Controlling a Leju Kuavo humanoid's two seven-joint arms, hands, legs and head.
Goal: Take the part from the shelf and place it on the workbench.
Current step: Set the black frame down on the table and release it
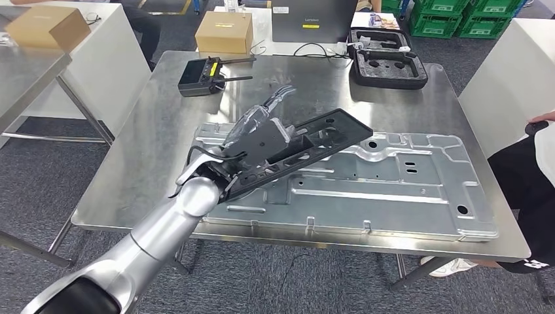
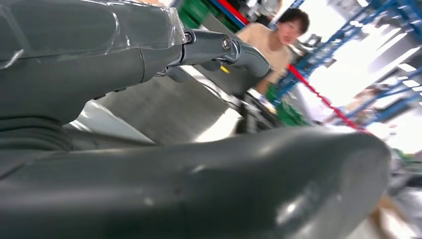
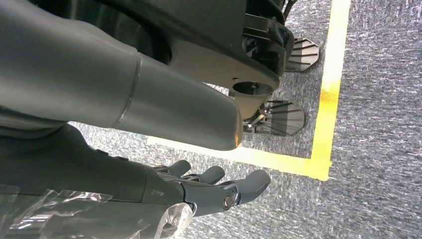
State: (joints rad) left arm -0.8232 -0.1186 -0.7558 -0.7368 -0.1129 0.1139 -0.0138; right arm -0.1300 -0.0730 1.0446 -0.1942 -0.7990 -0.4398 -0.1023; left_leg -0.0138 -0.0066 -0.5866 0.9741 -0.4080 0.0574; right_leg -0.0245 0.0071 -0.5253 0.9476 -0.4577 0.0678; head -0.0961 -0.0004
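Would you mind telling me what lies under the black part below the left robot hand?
Under the black part lies a large silver metal panel on the steel table. The left robot hand is open above the part. The panel's surface beneath the part is covered.

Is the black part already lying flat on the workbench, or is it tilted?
Cannot tell. The black part is across the metal panel on the workbench, under the open left hand. Whether its near end touches, cannot tell.

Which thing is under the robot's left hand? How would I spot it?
Find the shiny metal workbench with the big silver stamped panel lying on it. Across that panel's left end, under the robot's open left hand, is a long flat black part. It is dark, unlike the silver panel beneath.
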